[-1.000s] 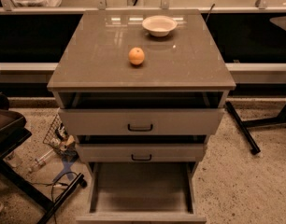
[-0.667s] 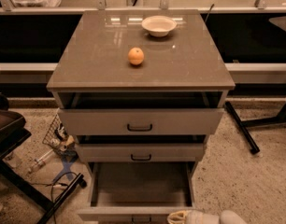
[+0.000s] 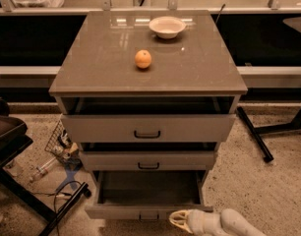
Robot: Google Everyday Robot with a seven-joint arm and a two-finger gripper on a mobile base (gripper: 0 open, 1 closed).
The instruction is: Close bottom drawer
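Observation:
The bottom drawer [image 3: 148,212] of the grey-brown cabinet is pulled far out, showing its plain grey inside [image 3: 149,187]. Its slim front panel has a small black handle [image 3: 148,216] near the lower edge of the view. My gripper [image 3: 177,220] is a cream-coloured hand coming in from the bottom right. Its tip lies just in front of the drawer front, a little right of the handle. The mid drawer [image 3: 148,160] and the top drawer [image 3: 147,128] above are each pulled out a little.
An orange [image 3: 143,59] and a white bowl [image 3: 166,26] sit on the cabinet top [image 3: 91,73]. A black stand [image 3: 22,181], cables and a wire basket [image 3: 59,139] are on the floor at left. A black table leg [image 3: 254,134] stands at right.
My gripper has come into view from the bottom right and moved left toward the bottom drawer's front. The bottom drawer has been pushed partly back in; the other drawers have not moved.

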